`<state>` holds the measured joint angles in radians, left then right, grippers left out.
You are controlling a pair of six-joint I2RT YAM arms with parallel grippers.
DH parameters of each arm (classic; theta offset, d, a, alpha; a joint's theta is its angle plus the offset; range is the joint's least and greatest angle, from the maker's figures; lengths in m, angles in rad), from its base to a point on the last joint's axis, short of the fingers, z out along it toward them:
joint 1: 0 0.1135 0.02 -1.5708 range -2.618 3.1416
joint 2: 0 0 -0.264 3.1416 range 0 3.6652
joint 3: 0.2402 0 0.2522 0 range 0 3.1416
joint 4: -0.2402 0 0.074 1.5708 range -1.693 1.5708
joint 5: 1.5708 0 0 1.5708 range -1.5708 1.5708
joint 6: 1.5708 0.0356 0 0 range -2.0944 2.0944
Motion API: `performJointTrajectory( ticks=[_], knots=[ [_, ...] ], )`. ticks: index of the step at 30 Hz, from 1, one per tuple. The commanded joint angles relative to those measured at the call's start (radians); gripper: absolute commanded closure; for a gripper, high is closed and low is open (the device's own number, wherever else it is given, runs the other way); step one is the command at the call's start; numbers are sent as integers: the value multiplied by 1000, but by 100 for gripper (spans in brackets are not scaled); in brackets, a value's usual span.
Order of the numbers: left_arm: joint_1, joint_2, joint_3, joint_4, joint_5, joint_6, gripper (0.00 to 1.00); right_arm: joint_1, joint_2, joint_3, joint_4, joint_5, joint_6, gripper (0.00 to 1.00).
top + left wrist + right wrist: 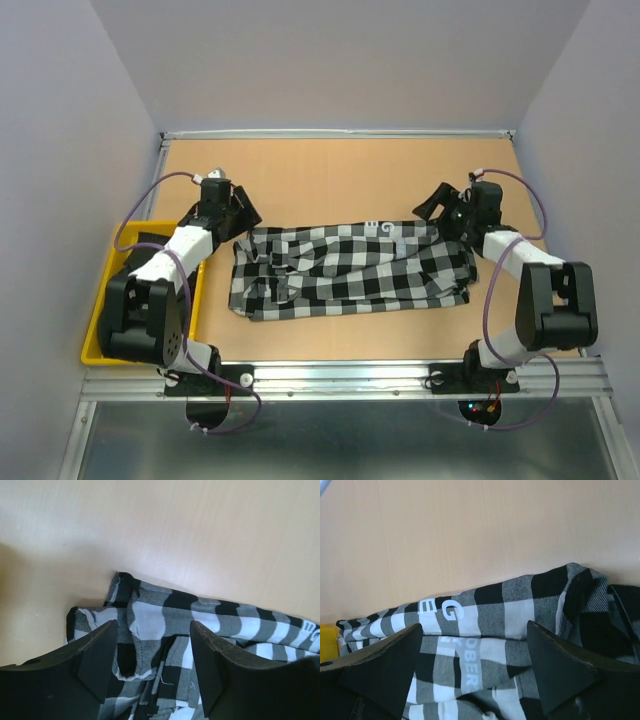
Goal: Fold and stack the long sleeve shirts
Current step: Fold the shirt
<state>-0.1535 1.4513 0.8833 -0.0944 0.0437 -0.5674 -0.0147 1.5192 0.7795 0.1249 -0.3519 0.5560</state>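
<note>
You see the checked shirt (350,270) lying in the middle of the surface (330,180), folded into a long band from left to right. Its white lettering (450,612) is on the far edge, nearer to the right end. Your left gripper (243,220) hangs above the far left corner of the shirt, its fingers apart and holding nothing. Your right gripper (432,208) is above the far right corner, fingers wide apart too. A yellow tray (95,330) stands at the left, partly hidden by the left arm.
</note>
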Motion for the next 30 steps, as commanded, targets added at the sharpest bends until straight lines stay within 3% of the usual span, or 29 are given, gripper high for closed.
performJointTrajectory(
  ticks=[1,7,13,20,30],
  knots=[
    [-53,-88,54,-45,13,167,27,-2,-131,49,-264,126,-45,12],
    [-167,-88,91,-76,-28,276,25,13,-318,18,-626,333,-48,22],
    [-274,26,146,-77,-36,279,25,47,-479,-74,-814,331,38,31],
    [-316,176,209,-77,-21,261,25,55,-469,-152,-812,289,113,31],
    [-316,267,195,-102,-36,163,27,56,-296,-241,-558,281,170,33]
  ],
)
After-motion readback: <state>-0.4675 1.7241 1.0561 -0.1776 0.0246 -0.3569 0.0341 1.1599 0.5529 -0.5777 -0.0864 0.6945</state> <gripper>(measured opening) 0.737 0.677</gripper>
